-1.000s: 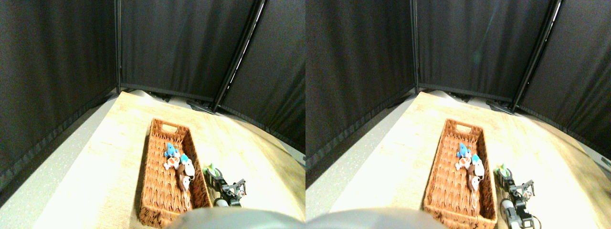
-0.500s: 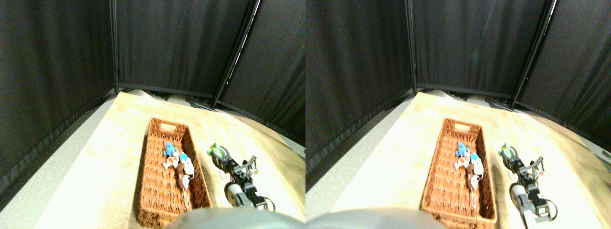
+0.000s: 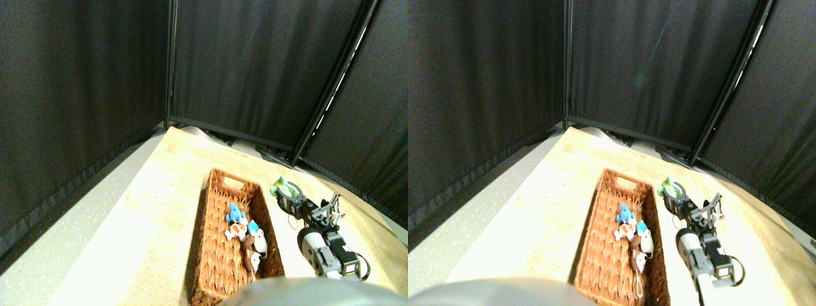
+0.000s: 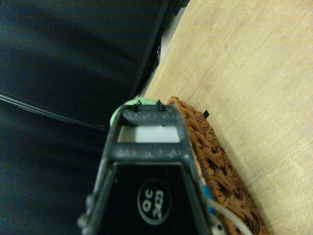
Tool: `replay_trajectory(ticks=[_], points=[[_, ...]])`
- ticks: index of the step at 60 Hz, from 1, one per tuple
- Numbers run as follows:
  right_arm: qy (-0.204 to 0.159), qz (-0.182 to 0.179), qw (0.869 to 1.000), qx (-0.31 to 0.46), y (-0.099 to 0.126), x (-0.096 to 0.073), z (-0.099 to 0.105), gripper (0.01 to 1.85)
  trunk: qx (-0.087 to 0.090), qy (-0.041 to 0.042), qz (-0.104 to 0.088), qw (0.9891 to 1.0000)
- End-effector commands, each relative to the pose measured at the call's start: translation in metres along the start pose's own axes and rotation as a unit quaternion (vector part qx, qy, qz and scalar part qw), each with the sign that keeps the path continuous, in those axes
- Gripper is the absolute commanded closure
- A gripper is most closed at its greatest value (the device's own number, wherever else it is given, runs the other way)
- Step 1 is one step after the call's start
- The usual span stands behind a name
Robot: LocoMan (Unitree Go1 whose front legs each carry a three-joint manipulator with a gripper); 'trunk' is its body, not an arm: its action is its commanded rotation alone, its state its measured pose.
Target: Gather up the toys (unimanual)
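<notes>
A: What's the layout, biggest thing first?

B: The pale wooden tabletop (image 3: 159, 191) fills the lower half of the frame, black curtains behind it. On it, at centre, lies the long brown wicker basket (image 3: 220, 255), running from the lower edge up toward the middle.

A: And what has just changed?

B: The right manipulator has risen. A second ago its claw (image 3: 285, 193) sat low beside the basket's middle; now it is raised at centre right, level with the basket's far end and just to its right. The whole picture has shifted too, so part of that is the camera.

A: Is it carrying anything?

B: Yes, the claw is clenched on a small green plush toy (image 3: 280, 187), which shows at its tip. I judge the pickup done, with the drop over the rim to come.

A: What's already in the basket?

B: A blue plush toy (image 3: 234, 212), then a white-and-orange one (image 3: 236, 230), a white mouse (image 3: 259, 241) and a brown one (image 3: 250, 257), clustered along its right side.
</notes>
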State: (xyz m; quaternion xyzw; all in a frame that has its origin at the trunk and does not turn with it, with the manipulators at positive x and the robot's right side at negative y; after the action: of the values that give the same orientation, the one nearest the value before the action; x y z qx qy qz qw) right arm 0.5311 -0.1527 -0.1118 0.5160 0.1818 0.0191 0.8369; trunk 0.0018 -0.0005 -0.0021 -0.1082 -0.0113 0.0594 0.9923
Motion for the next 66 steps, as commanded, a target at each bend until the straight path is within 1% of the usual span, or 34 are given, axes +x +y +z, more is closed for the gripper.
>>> replay_trajectory(ticks=[1,4,8,12,17,27,32,33,36,40,46,48,49,50,51,52,53,54,56,57,58,66], points=[[0.007,0.012,1.000,0.008,0.008,0.001,-0.006,1.80,-0.004,-0.0127,0.020,0.9997],[0.008,0.010,1.000,0.007,0.010,0.001,-0.008,1.80,-0.006,-0.0136,0.023,0.9996],[0.026,0.022,0.999,-0.006,0.014,0.004,-0.015,1.80,-0.011,-0.0134,0.027,0.9995],[0.024,0.017,0.999,-0.017,0.016,0.004,-0.022,1.80,-0.015,-0.0147,0.030,0.9993],[0.026,0.016,0.999,-0.018,0.016,0.005,-0.031,1.80,-0.021,-0.0127,0.034,0.9991],[0.048,0.014,0.999,-0.019,0.014,0.009,-0.047,1.80,-0.029,-0.0121,0.039,0.9987],[0.053,0.010,0.998,-0.018,0.013,0.010,-0.052,1.80,-0.033,-0.0111,0.041,0.9986],[0.060,0.004,0.998,-0.012,0.013,0.010,-0.056,1.80,-0.034,-0.0108,0.041,0.9985],[0.066,0.005,0.998,-0.006,0.012,0.010,-0.058,1.80,-0.035,-0.0104,0.041,0.9985],[0.069,-0.009,0.998,0.010,0.010,0.010,-0.062,1.80,-0.037,-0.0104,0.042,0.9984],[0.074,-0.019,0.997,0.013,0.006,0.010,-0.063,1.80,-0.038,-0.0106,0.042,0.9983],[0.081,-0.025,0.996,0.012,0.005,0.010,-0.062,1.66,-0.037,-0.0110,0.041,0.9984],[0.080,-0.030,0.996,0.009,0.005,0.009,-0.062,1.42,-0.037,-0.0114,0.041,0.9984],[0.080,-0.030,0.996,0.009,0.005,0.009,-0.062,1.42,-0.037,-0.0114,0.041,0.9984],[0.089,-0.030,0.996,0.005,0.004,0.009,-0.061,1.21,-0.037,-0.0112,0.040,0.9984],[0.097,-0.028,0.995,0.002,0.004,0.009,-0.061,1.12,-0.037,-0.0112,0.040,0.9984],[0.104,-0.029,0.994,0.002,0.004,0.009,-0.060,0.97,-0.036,-0.0119,0.040,0.9985],[0.107,-0.033,0.994,0.005,0.003,0.009,-0.059,0.86,-0.036,-0.0119,0.040,0.9985],[0.107,-0.033,0.994,0.005,0.003,0.009,-0.059,0.86,-0.036,-0.0119,0.040,0.9985],[0.109,-0.032,0.993,0.008,0.002,0.010,-0.059,0.74,-0.035,-0.0114,0.039,0.9985],[0.110,-0.031,0.993,0.008,0.002,0.010,-0.058,0.69,-0.035,-0.0116,0.039,0.9986],[0.104,-0.029,0.994,0.014,-0.001,0.015,-0.054,0.79,-0.033,-0.0116,0.036,0.9987]])
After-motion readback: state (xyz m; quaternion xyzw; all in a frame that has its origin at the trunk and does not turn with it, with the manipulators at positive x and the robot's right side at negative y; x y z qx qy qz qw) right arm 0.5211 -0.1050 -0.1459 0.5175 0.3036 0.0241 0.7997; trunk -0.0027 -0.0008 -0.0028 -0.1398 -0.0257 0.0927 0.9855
